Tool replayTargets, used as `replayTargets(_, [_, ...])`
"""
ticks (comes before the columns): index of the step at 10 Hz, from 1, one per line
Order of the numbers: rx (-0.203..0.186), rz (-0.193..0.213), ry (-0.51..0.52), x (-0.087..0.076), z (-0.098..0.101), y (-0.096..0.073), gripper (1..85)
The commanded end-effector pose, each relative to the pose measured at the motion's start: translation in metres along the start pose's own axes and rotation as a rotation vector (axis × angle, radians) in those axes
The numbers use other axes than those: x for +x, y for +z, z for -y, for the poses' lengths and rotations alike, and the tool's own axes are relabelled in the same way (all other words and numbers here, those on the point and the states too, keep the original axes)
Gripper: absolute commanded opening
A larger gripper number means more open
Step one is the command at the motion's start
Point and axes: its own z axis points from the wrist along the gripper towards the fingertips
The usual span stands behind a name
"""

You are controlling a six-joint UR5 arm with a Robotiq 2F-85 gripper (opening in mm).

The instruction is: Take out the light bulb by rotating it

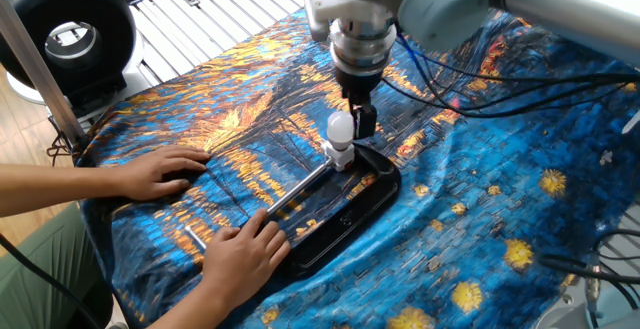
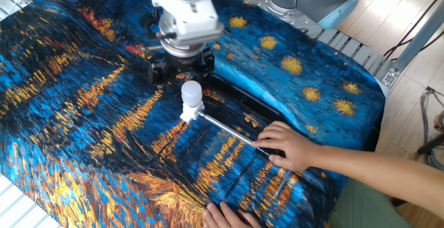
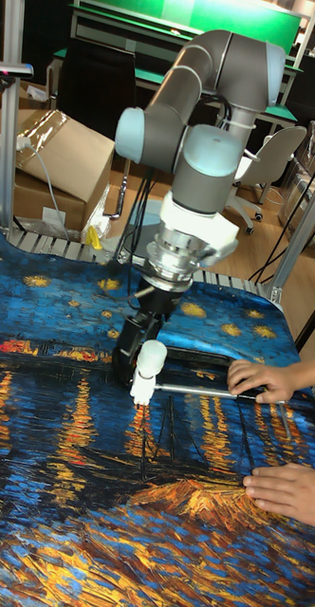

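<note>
The light bulb [image 1: 341, 127] [image 2: 191, 91] [image 3: 151, 358] stands upright, white and frosted, in a small white socket [image 1: 341, 154] at the end of a metal rod [image 1: 300, 183] [image 2: 225, 129]. My gripper [image 1: 362, 117] [image 2: 179, 67] [image 3: 138, 334] hangs just above and behind the bulb, open, its dark fingers apart from the globe and holding nothing. A person's hand [image 1: 243, 248] [image 2: 284, 144] [image 3: 262, 377] presses the rod down over a black tray [image 1: 372, 194].
The person's other hand [image 1: 155, 174] [image 3: 290, 493] lies flat on the blue and orange painted cloth [image 1: 500, 199]. A black ring-shaped device [image 1: 65, 29] stands at the far left corner. Cables [image 1: 480, 94] trail from the arm. A cardboard box [image 3: 58, 161] sits behind the table.
</note>
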Motion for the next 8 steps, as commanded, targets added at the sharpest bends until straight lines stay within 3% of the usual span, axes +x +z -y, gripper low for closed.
replayTargets(1, [-0.109, 0.002, 0.381, 0.001, -0.024, -0.008, 76.3])
replayTargets(4, [-0.118, 0.018, 0.526, -0.008, -0.025, -0.010, 74.0])
replayTargets(8, [-0.111, 0.004, 0.632, -0.010, -0.023, -0.009, 71.0])
